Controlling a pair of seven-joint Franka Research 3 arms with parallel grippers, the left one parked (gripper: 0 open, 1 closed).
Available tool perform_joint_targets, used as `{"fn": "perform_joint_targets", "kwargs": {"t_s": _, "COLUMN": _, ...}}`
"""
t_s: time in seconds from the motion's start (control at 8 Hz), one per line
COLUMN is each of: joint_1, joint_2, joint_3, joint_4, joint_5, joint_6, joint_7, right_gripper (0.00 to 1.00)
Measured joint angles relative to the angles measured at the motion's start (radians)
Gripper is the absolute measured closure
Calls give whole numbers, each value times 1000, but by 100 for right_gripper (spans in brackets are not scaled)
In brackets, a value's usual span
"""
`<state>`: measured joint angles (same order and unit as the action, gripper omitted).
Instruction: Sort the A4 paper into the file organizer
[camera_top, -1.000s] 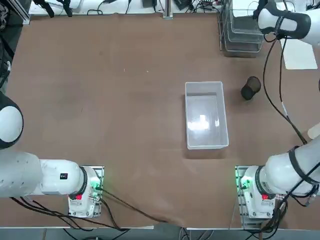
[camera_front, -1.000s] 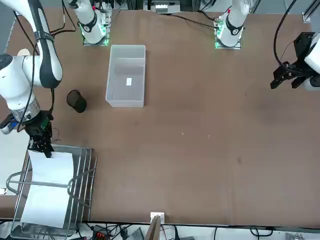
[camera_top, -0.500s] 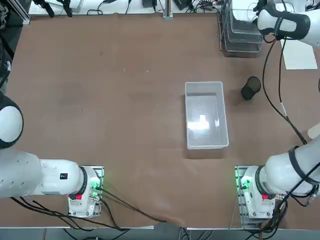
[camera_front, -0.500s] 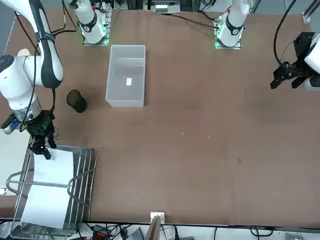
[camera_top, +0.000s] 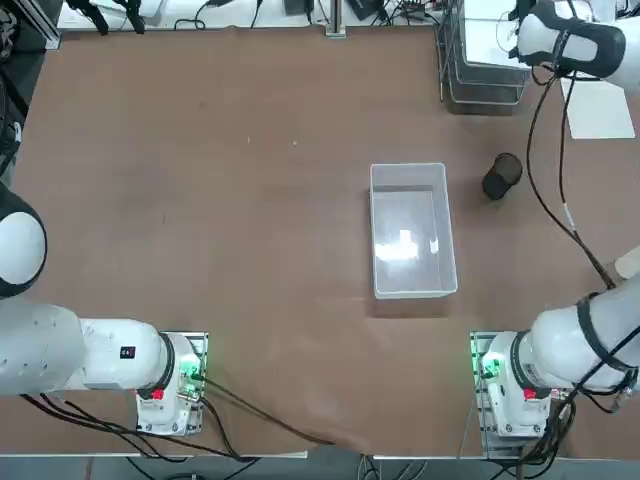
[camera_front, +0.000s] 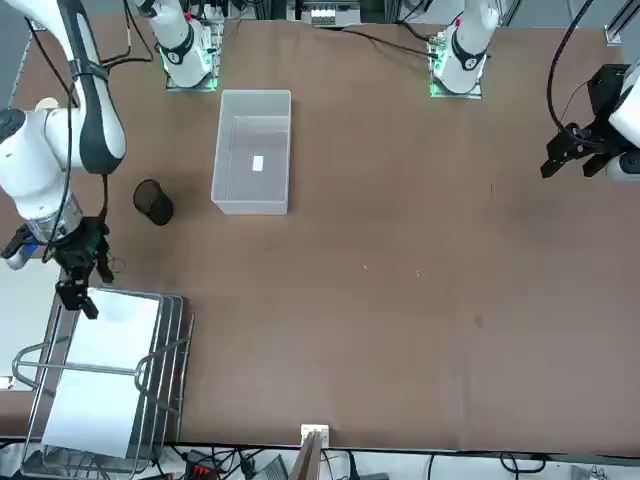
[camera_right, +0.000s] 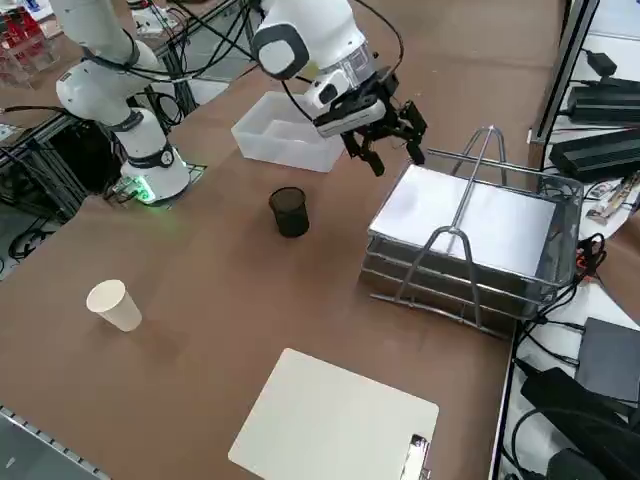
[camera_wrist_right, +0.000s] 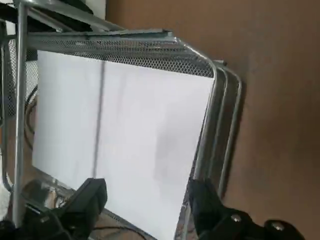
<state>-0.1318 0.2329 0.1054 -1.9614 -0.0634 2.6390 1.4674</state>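
Observation:
The A4 paper (camera_front: 100, 370) (camera_right: 470, 215) (camera_wrist_right: 115, 135) lies flat in the top tray of the file organizer (camera_front: 172, 340) (camera_right: 450, 290) (camera_wrist_right: 220, 130), a silver wire-mesh rack at the table's far right corner (camera_top: 483, 92). My right gripper (camera_front: 77, 298) (camera_right: 395, 153) (camera_wrist_right: 145, 192) hovers just off the rack's near short end, a little above the sheet's edge. Its fingers stand open and apart from the paper, with nothing between them. In the top view the arm's wrist hides the fingers.
A clear plastic bin (camera_top: 410, 230) sits mid-table. A black mesh cup (camera_top: 500, 177) (camera_right: 290, 212) stands between the bin and the rack. A white clipboard (camera_right: 335, 425) and a paper cup (camera_right: 113, 305) lie near the right edge. Cables and boxes crowd the space behind the rack.
My right gripper went from shut on the sheet's near edge to open and drew back off the rack. The paper now rests free in the top tray.

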Motion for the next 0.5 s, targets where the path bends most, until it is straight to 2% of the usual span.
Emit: {"fn": "perform_joint_targets", "kwargs": {"t_s": 0.5, "joint_1": 0, "joint_2": -98, "joint_3": 1, "joint_4": 42, "joint_5": -1, "joint_6": -285, "joint_7": -342, "right_gripper": 0}}
